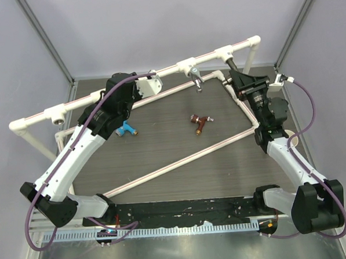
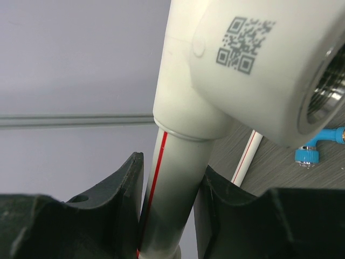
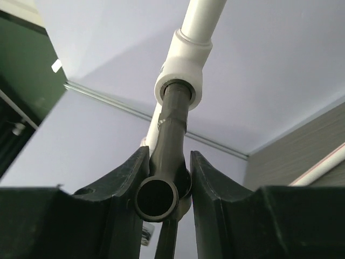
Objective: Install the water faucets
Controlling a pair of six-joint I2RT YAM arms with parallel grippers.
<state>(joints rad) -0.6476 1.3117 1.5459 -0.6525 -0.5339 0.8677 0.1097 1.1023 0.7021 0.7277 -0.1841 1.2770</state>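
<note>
The right hand (image 3: 168,157) is squeezing the dark faucet (image 3: 173,116), pointing up the frame into the white socket (image 3: 183,67); the left hand (image 2: 172,164) is clamping the white pipe (image 2: 180,154).

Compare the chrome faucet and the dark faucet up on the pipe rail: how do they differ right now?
Colour: the chrome faucet is shiny silver, the dark faucet blackish. Grip: the chrome faucet is clear of both arms, while the right gripper is clamped on the dark faucet. Place: the chrome faucet sits at the middle tee, the dark faucet at the right-hand tee. Both meet a white tee on the rail.
</note>
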